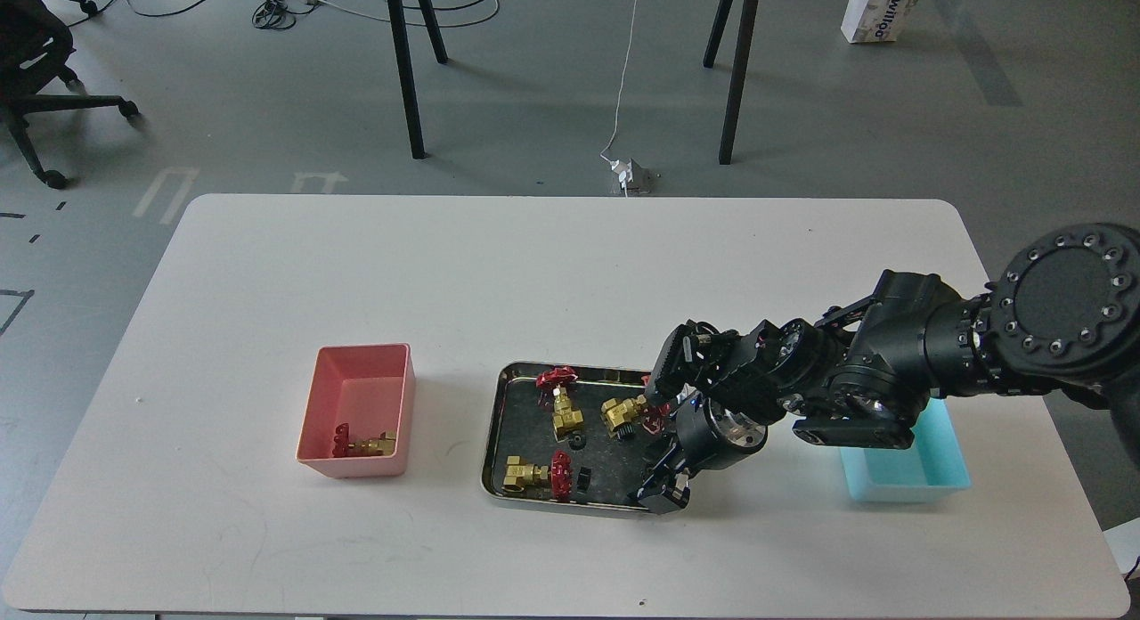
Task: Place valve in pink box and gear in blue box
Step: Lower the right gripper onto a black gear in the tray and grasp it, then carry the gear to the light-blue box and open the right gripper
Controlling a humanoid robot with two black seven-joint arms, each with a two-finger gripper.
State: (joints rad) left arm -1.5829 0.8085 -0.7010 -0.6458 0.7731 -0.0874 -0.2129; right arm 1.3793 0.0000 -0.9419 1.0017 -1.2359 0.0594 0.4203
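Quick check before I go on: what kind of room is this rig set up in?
Probably a lab or workshop, not a home: bare grey concrete-like floor with loose cables, a black wheeled office chair, and a plain white rounded table holding sorting bins.

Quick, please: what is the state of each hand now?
Left hand: not in view.
Right hand: over the steel tray, partly open.

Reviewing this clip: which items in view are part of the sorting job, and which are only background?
Job: pink box holding one valve; steel tray with three valves and black gears; blue box; right gripper.

Background: office chair, table legs, floor cables, white carton.
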